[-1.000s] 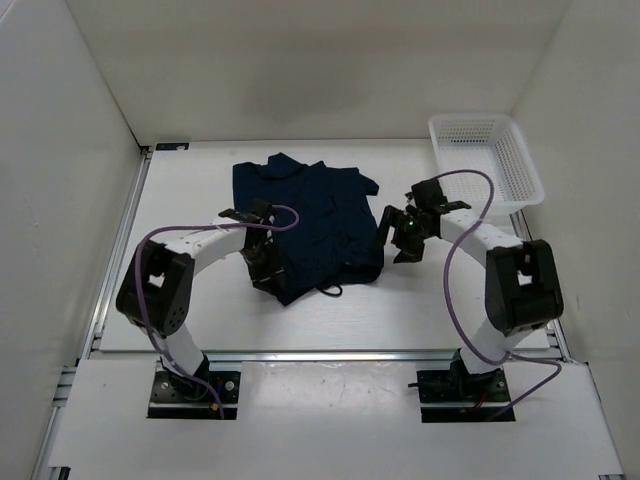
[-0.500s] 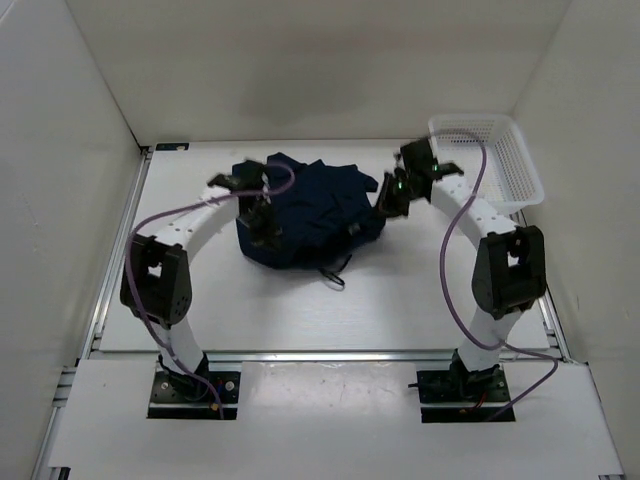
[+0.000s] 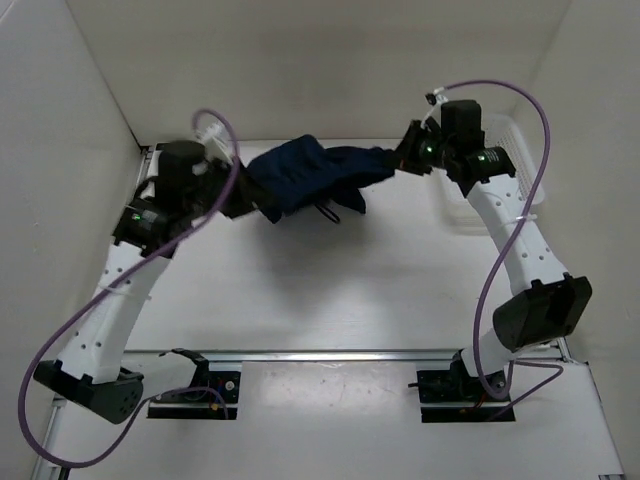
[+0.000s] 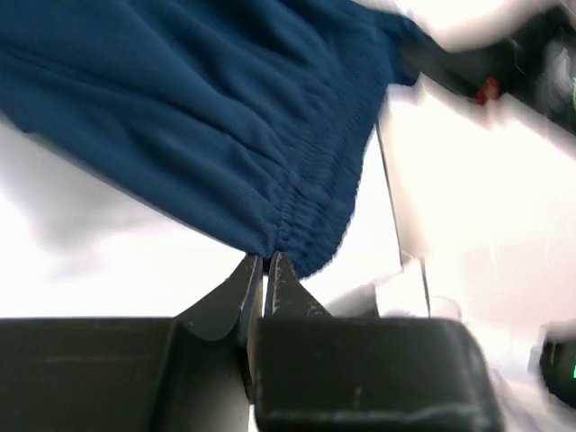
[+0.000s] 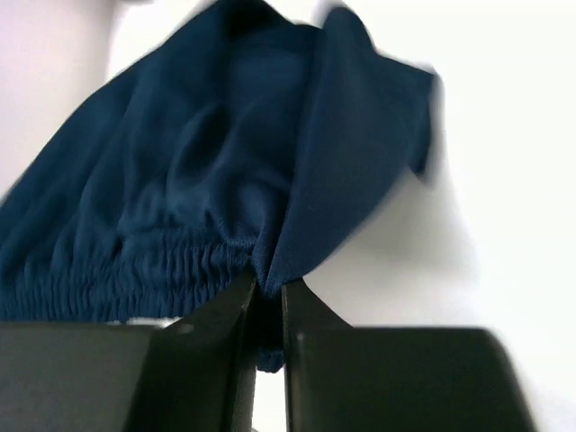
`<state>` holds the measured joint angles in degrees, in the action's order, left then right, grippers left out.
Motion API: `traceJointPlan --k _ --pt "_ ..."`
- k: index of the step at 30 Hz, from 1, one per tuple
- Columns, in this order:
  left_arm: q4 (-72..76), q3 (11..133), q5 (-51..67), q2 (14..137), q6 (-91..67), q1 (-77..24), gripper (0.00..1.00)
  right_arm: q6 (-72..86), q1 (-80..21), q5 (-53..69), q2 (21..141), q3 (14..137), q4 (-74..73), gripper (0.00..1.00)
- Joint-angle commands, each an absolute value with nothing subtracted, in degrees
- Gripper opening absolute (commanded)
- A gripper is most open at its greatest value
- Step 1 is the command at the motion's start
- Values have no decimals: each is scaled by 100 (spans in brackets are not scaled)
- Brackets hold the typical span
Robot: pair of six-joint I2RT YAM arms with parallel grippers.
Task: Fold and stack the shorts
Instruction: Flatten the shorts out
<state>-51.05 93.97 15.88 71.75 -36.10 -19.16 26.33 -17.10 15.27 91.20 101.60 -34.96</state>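
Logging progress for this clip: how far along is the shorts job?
Done: left gripper and right gripper are each shut on the shorts at the waistband. In hand: the shorts hang stretched between them, seemingly off the table. Left: no fold is made, nothing stacked.

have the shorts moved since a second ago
Yes. The shorts went from the middle of the table up into the air.

The shorts (image 3: 305, 172) are plain dark navy blue. The table (image 3: 330, 285) is white; the left arm (image 3: 108, 305) is white and black.
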Motion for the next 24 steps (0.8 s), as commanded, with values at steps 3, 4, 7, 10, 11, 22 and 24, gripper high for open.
traceJointPlan --k 3,4,7,10,11,22,24 --pt "-4395 7157 1740 7627 -4288 -3519 22 2803 -591 1221 9035 8422 -3156 38" --pt "-4395 7154 1740 7829 -4289 -3724 30 2804 -310 1222 9035 8255 -3155 49" --pt "-4691 7512 1418 8331 -3974 -3937 54 2874 -229 1205 8869 8253 -3155 79" --pt "-4948 7935 1151 8332 -3728 -3342 71 2752 -473 1064 8596 8253 -3339 79" --pt "-5044 8006 969 8332 -3727 -3148 67 2699 -596 916 8517 8131 -3392 67" --pt "-5757 8622 422 9876 -3595 -1442 51 2653 -3925 63 7805 6223 -3630 39" --pt "-5757 8622 369 10133 -3595 -1231 74 2741 -4837 -297 8102 6301 -3630 68"
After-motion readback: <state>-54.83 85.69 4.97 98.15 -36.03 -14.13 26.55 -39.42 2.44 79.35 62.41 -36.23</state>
